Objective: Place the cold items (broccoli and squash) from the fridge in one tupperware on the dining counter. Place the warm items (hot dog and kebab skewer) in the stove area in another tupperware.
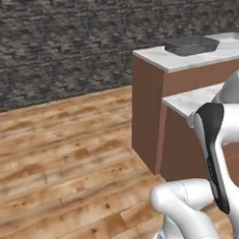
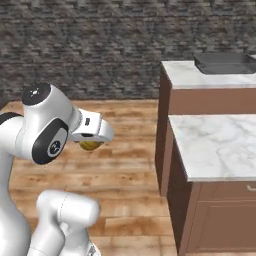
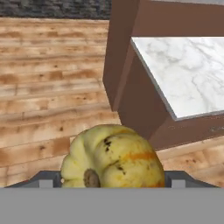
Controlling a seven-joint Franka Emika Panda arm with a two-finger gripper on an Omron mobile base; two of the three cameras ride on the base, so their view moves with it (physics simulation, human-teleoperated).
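Observation:
My gripper [image 3: 112, 177] is shut on the squash [image 3: 113, 157], a lumpy yellow ball with orange streaks and a brown stem scar. From the right base view the squash [image 2: 90, 145] hangs under my hand [image 2: 89, 129], above the wooden floor and left of the counters. A dark grey tupperware [image 1: 191, 45] [image 2: 225, 63] sits on the dining counter [image 1: 180, 62] [image 2: 186, 77], the taller marble slab on a plain brown base. The broccoli, hot dog, kebab skewer, fridge and stove area are out of view.
A lower marble-topped island [image 2: 220, 145] [image 3: 188, 74] [image 1: 189, 102] with brown cabinet fronts stands against the dining counter, nearer to me. Wooden floor [image 1: 64, 158] stretches left to a grey stone wall [image 1: 64, 40].

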